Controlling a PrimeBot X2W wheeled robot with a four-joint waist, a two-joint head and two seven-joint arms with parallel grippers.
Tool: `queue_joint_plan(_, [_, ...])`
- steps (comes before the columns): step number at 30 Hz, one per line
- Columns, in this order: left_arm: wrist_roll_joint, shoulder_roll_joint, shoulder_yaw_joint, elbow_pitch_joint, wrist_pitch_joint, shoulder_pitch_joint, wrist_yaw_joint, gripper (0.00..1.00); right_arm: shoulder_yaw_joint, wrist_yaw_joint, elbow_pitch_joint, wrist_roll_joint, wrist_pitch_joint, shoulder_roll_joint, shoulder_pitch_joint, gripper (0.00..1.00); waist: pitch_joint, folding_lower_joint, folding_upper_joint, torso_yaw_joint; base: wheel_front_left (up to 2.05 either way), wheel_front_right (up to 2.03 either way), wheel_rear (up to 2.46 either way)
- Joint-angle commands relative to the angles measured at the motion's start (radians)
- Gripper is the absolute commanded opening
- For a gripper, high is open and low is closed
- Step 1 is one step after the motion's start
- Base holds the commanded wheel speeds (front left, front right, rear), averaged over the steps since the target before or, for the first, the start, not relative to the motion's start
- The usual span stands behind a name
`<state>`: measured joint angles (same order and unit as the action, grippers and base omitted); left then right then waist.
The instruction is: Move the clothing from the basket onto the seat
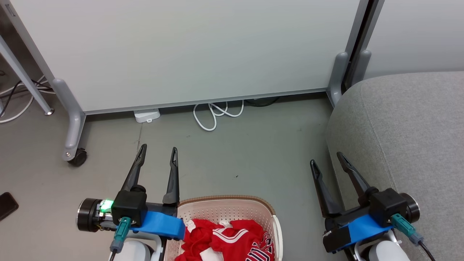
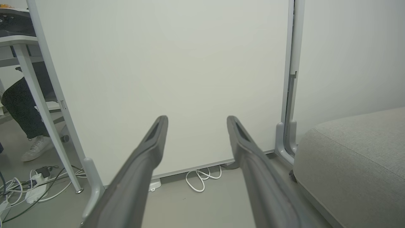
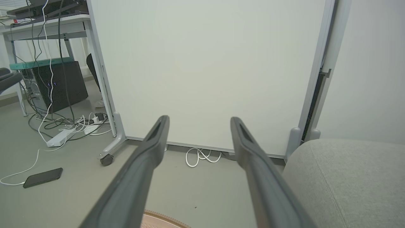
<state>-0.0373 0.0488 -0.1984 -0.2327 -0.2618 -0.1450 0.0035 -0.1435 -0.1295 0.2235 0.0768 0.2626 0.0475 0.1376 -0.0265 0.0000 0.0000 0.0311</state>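
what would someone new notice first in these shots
The red clothing jumps out, heaped in the cream basket at the bottom centre of the head view. Either side, the left gripper and right gripper hang open and empty above the floor, with the big grey seat at the right.

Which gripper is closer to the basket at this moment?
Left. The left gripper sits at the left rim of the basket, its wrist overlapping that corner, open. The right gripper is off to the right, beside the seat, with bare floor between.
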Motion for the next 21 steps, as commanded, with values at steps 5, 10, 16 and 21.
queue_joint_plan(5, [-0.002,0.003,0.010,-0.005,-0.005,-0.010,-0.008,1.00,0.003,-0.002,0.000,-0.002,0.003,0.005,0.012,1.00,-0.002,0.0000,0.0000,-0.001,0.00,0.00,0.00])
queue_joint_plan(10, [0.013,0.019,0.008,-0.025,-0.005,-0.052,-0.040,1.00,0.025,-0.002,-0.009,-0.011,0.003,0.005,0.023,1.00,-0.019,0.0000,0.0000,-0.003,0.00,0.00,0.00])
queue_joint_plan(16, [0.023,0.041,-0.020,-0.087,-0.004,-0.121,-0.083,1.00,0.051,-0.002,-0.021,-0.025,0.003,0.005,0.050,1.00,-0.054,0.0000,0.0000,-0.021,0.00,0.00,0.00])
queue_joint_plan(21, [0.022,0.056,-0.070,-0.169,-0.004,-0.181,-0.115,1.00,0.059,-0.002,-0.042,-0.044,0.003,0.005,0.085,1.00,-0.106,0.0000,0.0000,-0.048,0.00,0.00,0.00])
